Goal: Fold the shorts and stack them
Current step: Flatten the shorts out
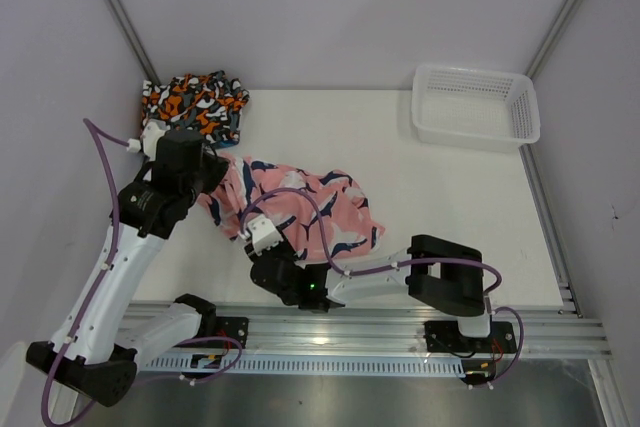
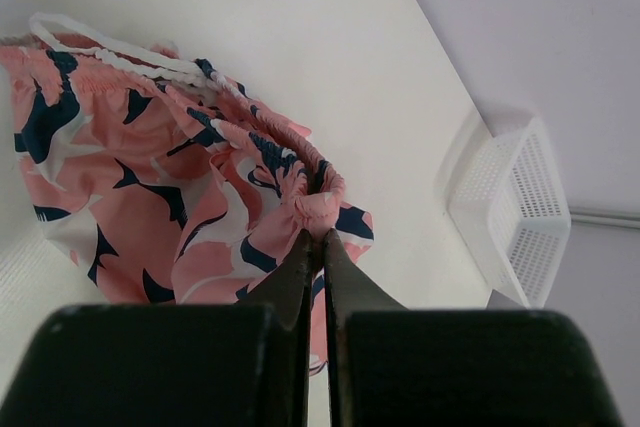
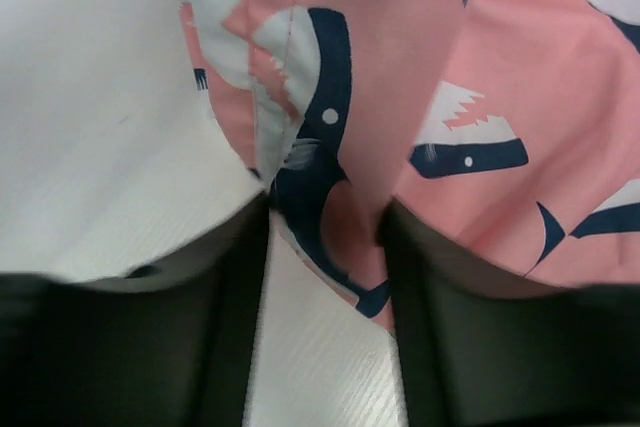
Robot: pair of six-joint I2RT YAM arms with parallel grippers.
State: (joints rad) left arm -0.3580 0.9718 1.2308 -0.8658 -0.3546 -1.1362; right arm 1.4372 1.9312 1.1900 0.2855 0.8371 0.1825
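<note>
Pink shorts (image 1: 310, 209) lie crumpled on the table (image 1: 450, 197), unfolded. Your left end effector (image 2: 320, 237) is pinched shut on their waistband (image 2: 290, 147), and your right end effector (image 3: 325, 222) stands open astride a hem (image 3: 270, 137). Camouflage shorts (image 1: 195, 102) sit folded just beyond the left one. Judged: folding and stacking this pair remain.

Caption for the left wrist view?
Left gripper shut on the gathered waistband of the pink shorts, white mesh basket beyond.
</note>
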